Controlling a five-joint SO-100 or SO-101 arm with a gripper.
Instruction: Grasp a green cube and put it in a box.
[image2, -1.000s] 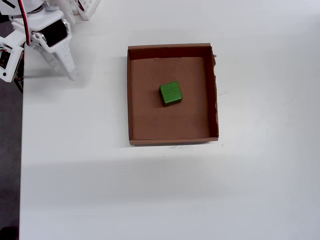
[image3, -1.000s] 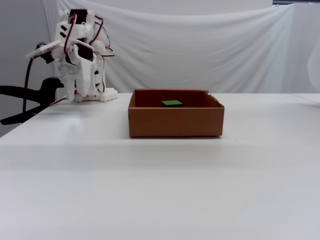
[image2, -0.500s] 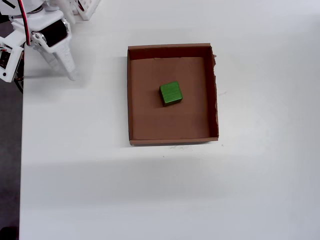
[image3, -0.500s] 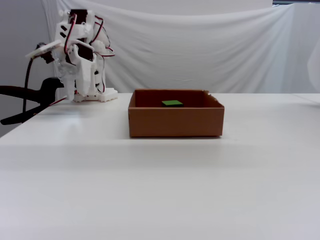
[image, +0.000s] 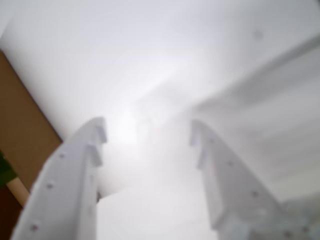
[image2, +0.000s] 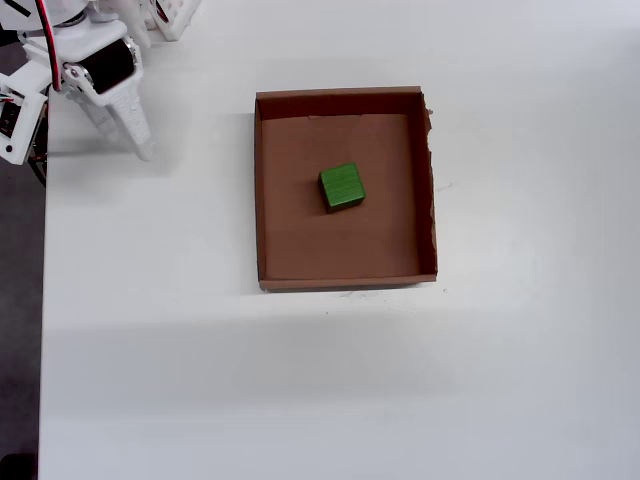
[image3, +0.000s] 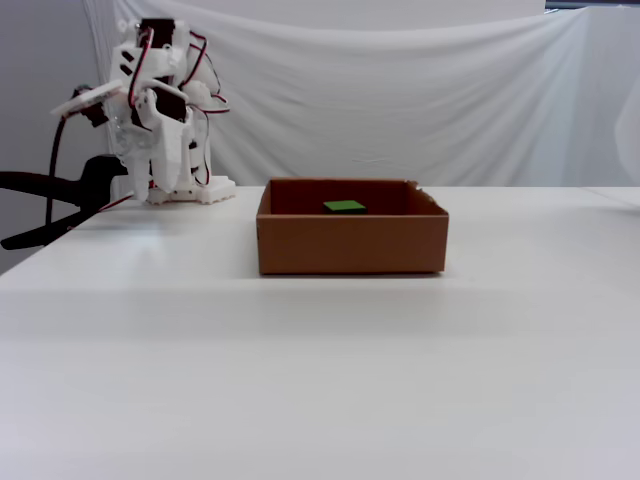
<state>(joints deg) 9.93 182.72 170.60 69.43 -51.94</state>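
The green cube (image2: 342, 187) lies inside the brown cardboard box (image2: 346, 278), near its middle; in the fixed view only the cube's top (image3: 345, 207) shows above the box wall (image3: 350, 245). My white gripper (image2: 140, 148) is folded back near the arm's base at the table's far left, well away from the box and empty. In the wrist view its two fingers stand apart (image: 148, 132) over white, blurred table. In the fixed view the gripper (image3: 168, 183) hangs down by the base.
The table's left edge (image2: 42, 300) runs just beside the arm. A black clamp (image3: 60, 190) grips that edge. A white cloth (image3: 400, 90) hangs behind. A brown patch (image: 20, 125) shows at the wrist view's left edge.
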